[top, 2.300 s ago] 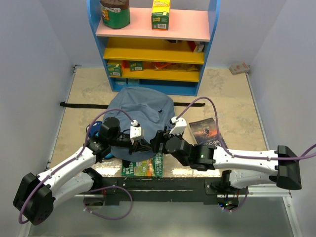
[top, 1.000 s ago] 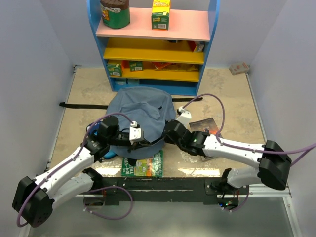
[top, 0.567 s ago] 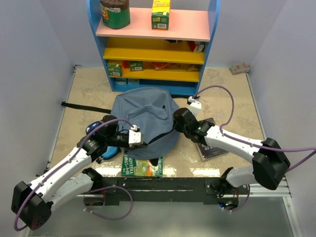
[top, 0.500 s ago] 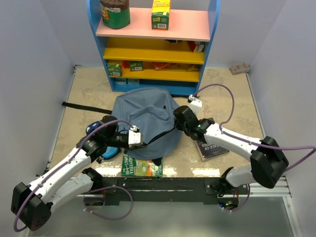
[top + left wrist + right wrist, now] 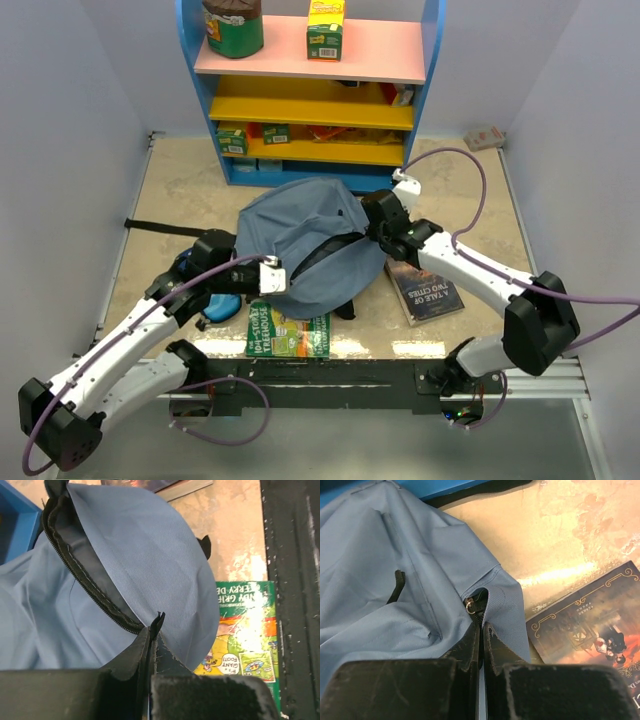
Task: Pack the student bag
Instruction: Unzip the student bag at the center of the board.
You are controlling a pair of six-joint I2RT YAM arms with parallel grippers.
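Overhead and wrist views of a two-arm bench. The student bag (image 5: pixel 300 240), a soft grey-blue backpack, lies crumpled at the middle of the table (image 5: pixel 170 180), just near of the blue shelf unit (image 5: pixel 310 165).

- **Left gripper** (image 5: pixel 280 277): closed tight on the near-left rim of the bag's opening. In the wrist view its fingertips (image 5: pixel 150 640) pinch the fabric right at the end of the zip (image 5: pixel 95 592), with dark lining showing behind the teeth.
- **Right gripper** (image 5: pixel 368 234): also clamped flat on the bag, at the far-right end of the same opening. The wrist view shows its fingertips (image 5: pixel 472 640) nipping the fabric edge just below the metal zip pull (image 5: pixel 469 605).
- **Opening:** a dark slit runs across the bag between the two grip points.
- **Green picture book** (image 5: pixel 288 330): flat on the table at the near edge. Its far edge is covered by the bag's near side.
- **Dark book** (image 5: pixel 425 290): flat to the right of the bag, under the right arm, close beside the fabric.
- **Black strap** (image 5: pixel 160 227): trails left from the bag across the table.
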